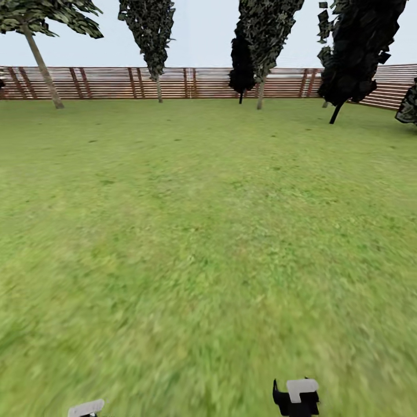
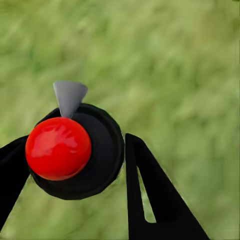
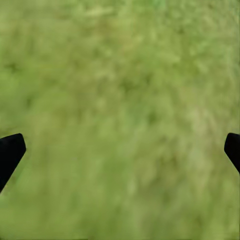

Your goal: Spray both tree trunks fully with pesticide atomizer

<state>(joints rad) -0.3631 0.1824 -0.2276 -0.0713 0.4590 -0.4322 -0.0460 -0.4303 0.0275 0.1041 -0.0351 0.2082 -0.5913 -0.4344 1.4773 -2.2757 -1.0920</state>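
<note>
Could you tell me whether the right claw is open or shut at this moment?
Open. The right claw's two black fingertips sit far apart at opposite edges of the wrist picture, with nothing but grass between them.

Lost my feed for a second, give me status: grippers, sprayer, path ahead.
Left gripper shut on black atomizer with red round cap. Right gripper open over green grass lawn. Thin-trunked trees along brown slatted fence; thick trunks unsighted.

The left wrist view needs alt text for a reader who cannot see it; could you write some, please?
The left gripper has its two black fingers on either side of the atomizer, a round black body with a glossy red cap and a grey cone-shaped nozzle. Blurred green lawn lies behind.
</note>
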